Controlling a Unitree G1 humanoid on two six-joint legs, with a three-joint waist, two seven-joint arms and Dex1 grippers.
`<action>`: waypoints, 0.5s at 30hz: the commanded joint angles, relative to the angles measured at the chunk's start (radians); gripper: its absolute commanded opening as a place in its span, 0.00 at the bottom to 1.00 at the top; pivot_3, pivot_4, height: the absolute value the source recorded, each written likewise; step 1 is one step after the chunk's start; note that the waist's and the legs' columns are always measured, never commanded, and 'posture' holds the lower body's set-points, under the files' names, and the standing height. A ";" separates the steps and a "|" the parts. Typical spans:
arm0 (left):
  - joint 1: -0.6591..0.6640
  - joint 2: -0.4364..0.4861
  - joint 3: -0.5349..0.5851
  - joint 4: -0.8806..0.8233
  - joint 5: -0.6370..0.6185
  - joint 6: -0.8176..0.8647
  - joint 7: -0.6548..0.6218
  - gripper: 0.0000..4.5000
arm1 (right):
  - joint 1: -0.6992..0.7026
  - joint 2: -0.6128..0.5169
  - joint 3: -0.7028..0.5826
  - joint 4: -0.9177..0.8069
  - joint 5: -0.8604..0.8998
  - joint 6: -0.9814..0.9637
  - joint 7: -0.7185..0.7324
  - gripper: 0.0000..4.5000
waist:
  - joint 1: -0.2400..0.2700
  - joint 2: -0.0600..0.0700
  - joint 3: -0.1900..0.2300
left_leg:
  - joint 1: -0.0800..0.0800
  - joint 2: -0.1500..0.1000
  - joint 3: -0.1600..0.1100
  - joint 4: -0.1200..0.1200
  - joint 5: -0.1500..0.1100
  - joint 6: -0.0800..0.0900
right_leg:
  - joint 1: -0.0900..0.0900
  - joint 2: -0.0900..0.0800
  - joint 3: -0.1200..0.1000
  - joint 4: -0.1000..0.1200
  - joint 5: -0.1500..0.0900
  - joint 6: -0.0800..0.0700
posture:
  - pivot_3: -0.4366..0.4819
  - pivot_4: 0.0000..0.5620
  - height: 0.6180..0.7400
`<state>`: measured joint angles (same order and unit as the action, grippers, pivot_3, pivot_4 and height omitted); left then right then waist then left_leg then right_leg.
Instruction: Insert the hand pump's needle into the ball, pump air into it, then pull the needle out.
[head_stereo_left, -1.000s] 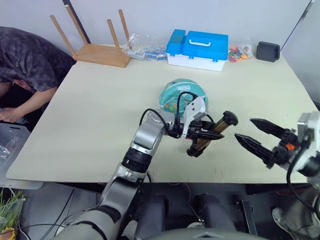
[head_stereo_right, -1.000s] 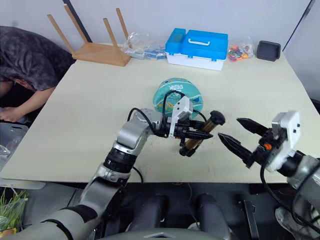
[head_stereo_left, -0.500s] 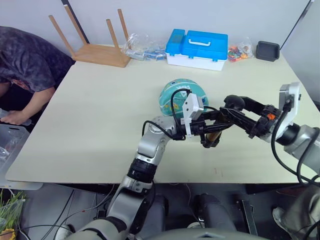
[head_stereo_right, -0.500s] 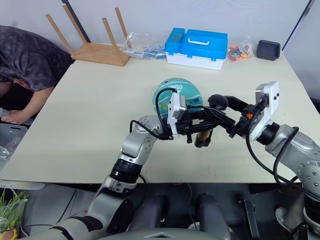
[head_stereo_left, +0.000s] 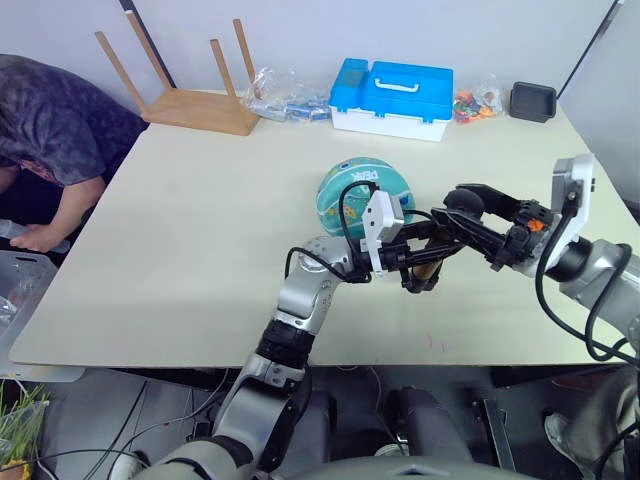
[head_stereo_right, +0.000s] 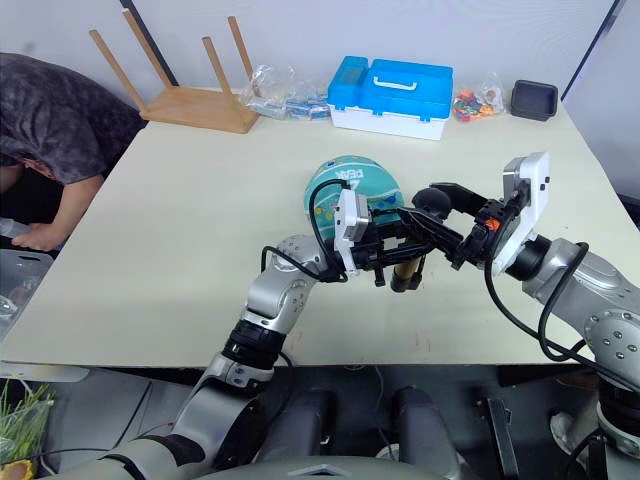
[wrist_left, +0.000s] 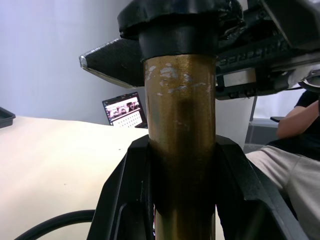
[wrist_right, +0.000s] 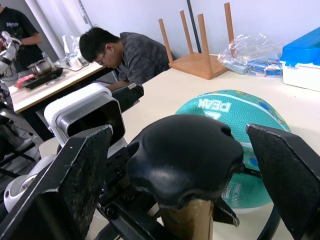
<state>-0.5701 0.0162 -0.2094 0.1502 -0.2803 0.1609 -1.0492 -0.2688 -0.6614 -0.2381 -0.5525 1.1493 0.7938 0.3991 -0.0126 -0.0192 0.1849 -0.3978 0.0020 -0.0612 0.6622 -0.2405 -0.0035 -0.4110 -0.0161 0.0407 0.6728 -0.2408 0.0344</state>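
Cream worktop (head_stereo_left: 180, 220): our left end effector (head_stereo_left: 412, 256) is clamping the bronze-gold hand pump (head_stereo_left: 428, 268); our right end effector (head_stereo_left: 466, 212), open, has just arrived at its black T-handle (head_stereo_left: 462, 200), readying to take the pump over.

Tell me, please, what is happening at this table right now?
The robot is readying a hand pump to inflate the teal ball on the table. Its left gripper is clamped around the pump's bronze cylinder, holding it up above the table in front of the ball. The right gripper has its fingers open on either side of the pump's black handle, not closed on it. A person leans in at the table's left edge.
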 joint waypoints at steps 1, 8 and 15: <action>-0.003 -0.004 -0.014 -0.040 -0.028 -0.012 0.001 0.23 | -0.025 0.005 -0.002 -0.025 -0.004 -0.024 0.014 1.00 | 0.000 0.000 0.000 | 0.000 0.000 0.000 0.000 0.000 0.000 | 0.000 0.000 0.000 0.000 0.000 0.000 | 0.48 0.27 1.00; -0.001 0.010 -0.023 -0.041 -0.035 -0.003 -0.002 0.23 | -0.049 0.007 0.003 -0.021 -0.006 -0.015 0.021 0.88 | 0.000 0.000 0.000 | 0.000 0.000 0.000 0.000 0.000 0.000 | 0.000 0.000 0.000 0.000 0.000 0.000 | 0.48 0.27 1.00; -0.006 0.017 -0.031 -0.041 -0.045 0.002 0.003 0.23 | -0.047 -0.013 0.020 -0.019 -0.027 -0.003 0.043 0.46 | 0.000 0.000 0.000 | 0.000 0.000 0.000 0.000 0.000 0.000 | 0.000 0.000 0.000 0.000 0.000 0.000 | 0.48 0.27 1.00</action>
<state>-0.5651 0.0411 -0.2372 0.1484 -0.3009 0.1669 -1.0467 -0.3002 -0.6578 -0.2191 -0.5437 1.1270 0.7957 0.4248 -0.0131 -0.0192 0.1849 -0.3980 0.0020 -0.0613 0.6622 -0.2405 -0.0034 -0.4111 -0.0161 0.0405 0.6727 -0.2408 0.0345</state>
